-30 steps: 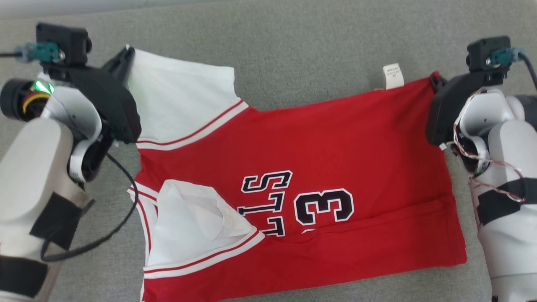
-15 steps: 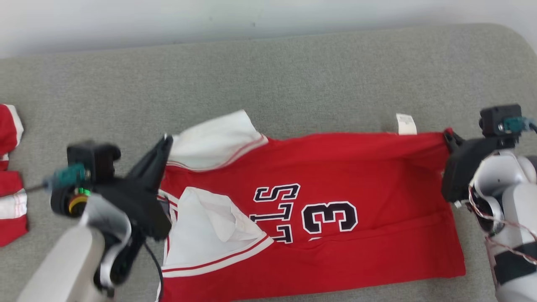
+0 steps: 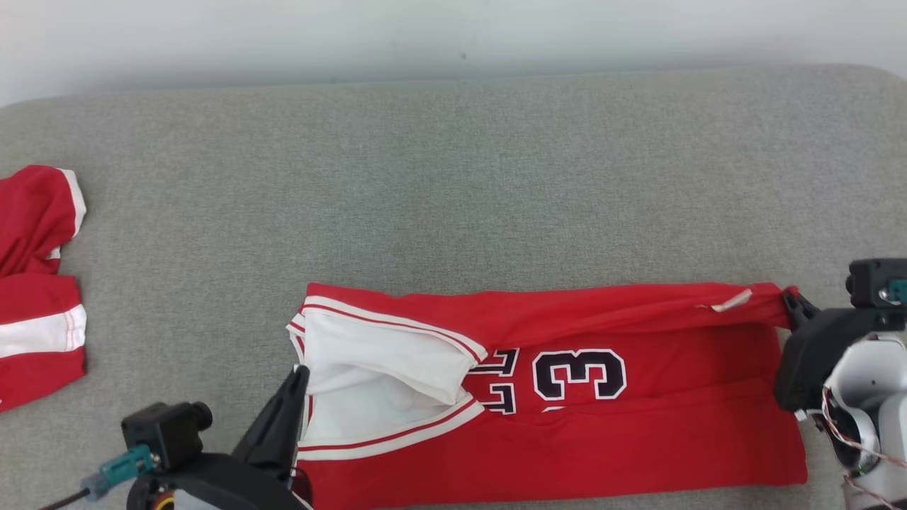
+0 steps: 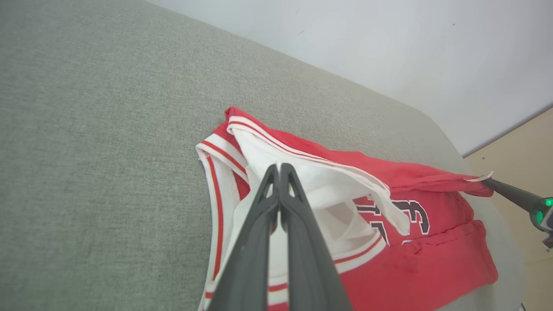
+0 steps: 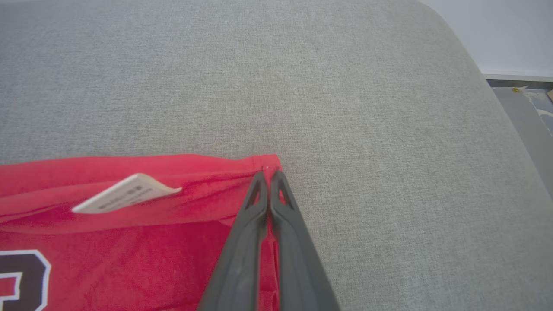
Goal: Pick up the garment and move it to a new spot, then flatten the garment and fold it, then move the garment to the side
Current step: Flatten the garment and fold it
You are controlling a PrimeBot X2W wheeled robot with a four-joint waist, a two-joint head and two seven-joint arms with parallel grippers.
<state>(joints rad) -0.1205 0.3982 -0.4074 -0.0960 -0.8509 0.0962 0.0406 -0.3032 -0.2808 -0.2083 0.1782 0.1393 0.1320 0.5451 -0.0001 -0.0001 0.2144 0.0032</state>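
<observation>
- Jersey (image 3: 638, 439), red, folded lengthwise on grey fabric cushion (image 3: 453, 198).
- Left gripper (image 4: 276, 167) pinches its white sleeve; right gripper (image 5: 268, 173) pinches its hem corner.
- White wall (image 3: 453, 35) behind.

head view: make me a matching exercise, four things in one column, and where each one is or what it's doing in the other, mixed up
Things
1. left gripper
2. right gripper
3. white tag
4. second red garment

Places or states
a. lies at the left edge of the cushion, apart from the rest
b. shut on the white sleeve of the jersey
c. lies on the jersey's folded-over red strip
d. shut on the jersey's red corner

Pairs: 1-b, 2-d, 3-c, 4-a
</observation>
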